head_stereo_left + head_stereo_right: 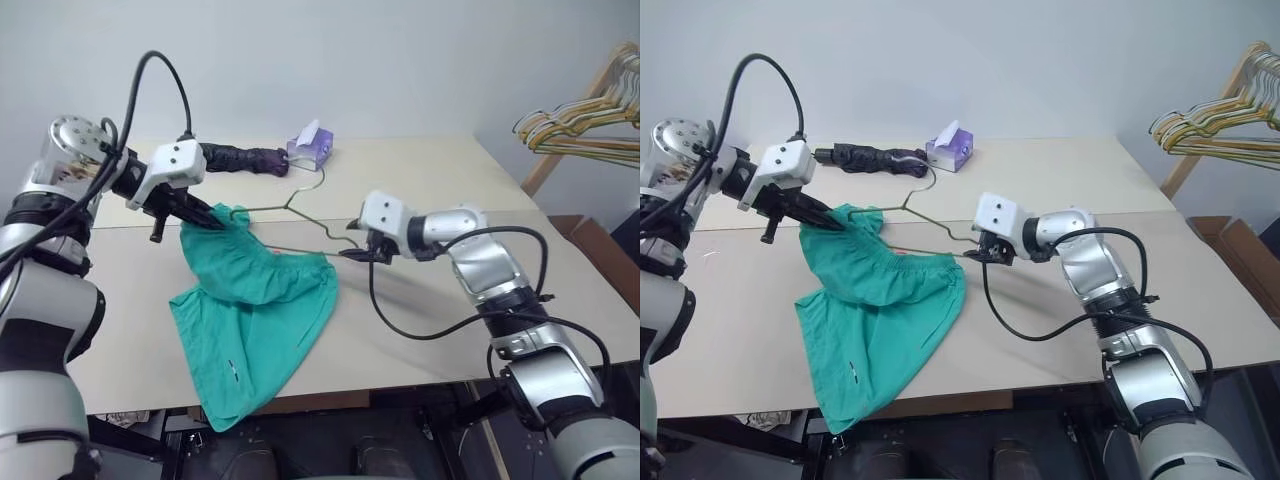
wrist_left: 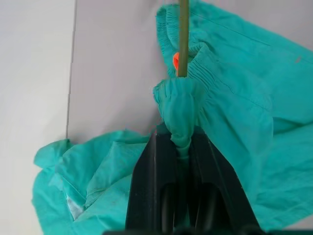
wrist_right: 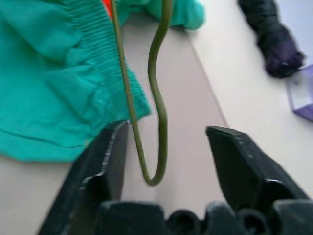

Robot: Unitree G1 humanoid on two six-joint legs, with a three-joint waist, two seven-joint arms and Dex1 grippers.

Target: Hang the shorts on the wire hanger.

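**A:** What are your head views showing?

**B:** My left gripper (image 1: 205, 218) is clenching a bunch of waistband, lifting one corner of the shorts (image 1: 255, 315) off the worktop (image 1: 420, 170). The rest is draping down, one leg hanging over the near edge. The hanger (image 1: 300, 215) is lying across the waistband, its hook pointing toward the umbrella (image 1: 240, 158) and the tissue box (image 1: 310, 147). My right gripper (image 1: 980, 256) is sitting at the hanger's end corner.

**A:** And the left wrist view?

**B:** The fingers (image 2: 146, 186) are pinching a twisted knot of gathered elastic, and the wire is running straight into the cloth just beyond it.

**A:** The right wrist view?

**B:** My fingers (image 3: 105, 171) are standing apart, released, with the wire's bent corner (image 3: 154, 178) lying between them, touching neither as far as I can tell.

**A:** How is this stuff going to handle?

**B:** The shorts are looking light and limp, so I'm judging they'll sag and bunch wherever I'm not holding them; the thick elastic band is the best place to grip. The wire is thin, springy and probably slippery, so it could twist or slide. I'd take it at a corner bend, where the fingers can't run along it.
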